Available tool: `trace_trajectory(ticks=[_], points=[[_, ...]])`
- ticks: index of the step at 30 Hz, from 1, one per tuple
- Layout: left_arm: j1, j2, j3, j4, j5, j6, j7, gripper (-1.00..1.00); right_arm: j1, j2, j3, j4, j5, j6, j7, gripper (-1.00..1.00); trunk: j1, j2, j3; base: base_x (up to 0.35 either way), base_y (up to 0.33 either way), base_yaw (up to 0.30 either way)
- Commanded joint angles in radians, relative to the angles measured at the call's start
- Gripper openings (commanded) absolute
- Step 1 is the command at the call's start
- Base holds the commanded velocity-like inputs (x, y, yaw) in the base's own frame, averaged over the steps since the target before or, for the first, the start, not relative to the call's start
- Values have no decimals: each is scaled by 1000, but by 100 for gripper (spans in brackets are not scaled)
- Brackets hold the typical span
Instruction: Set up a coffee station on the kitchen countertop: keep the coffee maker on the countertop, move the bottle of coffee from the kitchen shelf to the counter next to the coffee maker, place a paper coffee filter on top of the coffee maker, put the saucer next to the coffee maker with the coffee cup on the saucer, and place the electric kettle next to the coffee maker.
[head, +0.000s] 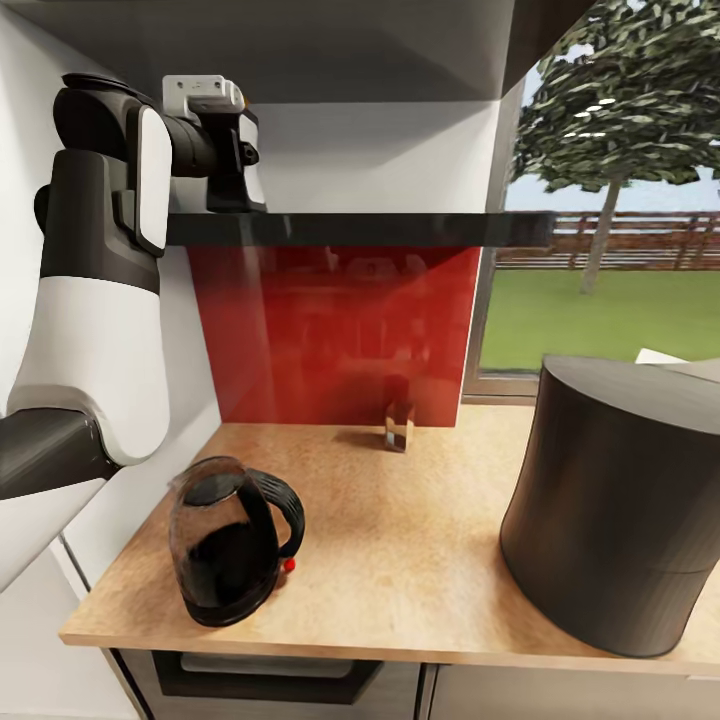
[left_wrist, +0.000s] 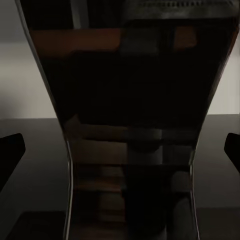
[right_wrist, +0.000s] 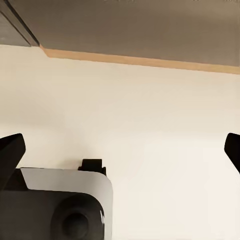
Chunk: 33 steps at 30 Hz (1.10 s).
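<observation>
Left claw (head: 237, 195) is up at the dark kitchen shelf (head: 400, 229), fingers spread wide around a dark glossy object (left_wrist: 130, 125), likely the bottle of coffee, not yet gripped. It should center, close firmly, then lift straight before lowering to the desk (head: 400, 540). Right claw (right_wrist: 120, 145) is open, empty. Electric kettle (head: 232, 540) sits on the desk.

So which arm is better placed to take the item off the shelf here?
The left. Its gripper is raised to the dark shelf, fingers spread around a dark object. The right gripper faces a pale surface with an orange edge.
</observation>
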Motion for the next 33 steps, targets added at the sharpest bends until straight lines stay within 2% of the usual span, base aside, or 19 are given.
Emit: trace_trajectory(ticks=[1, 18, 19, 33], points=[[-1, -1, 2, 0, -9, 3, -5, 100, -1, 0, 2, 1, 1, -3, 0, 100, 0, -1, -1, 103, 0, 0], [-1, -1, 2, 3, -9, 4, -5, 100, -1, 0, 2, 1, 1, -3, 0, 100, 0, -1, -1, 28, 0, 0], [-1, -1, 1, 3, -9, 4, -5, -100, -1, 0, 2, 1, 1, -3, 0, 100, 0, -1, -1, 0, 0, 0], [-1, -1, 1, -2, -9, 3, -5, -100, -1, 0, 2, 1, 1, -3, 0, 100, 0, -1, -1, 0, 0, 0]])
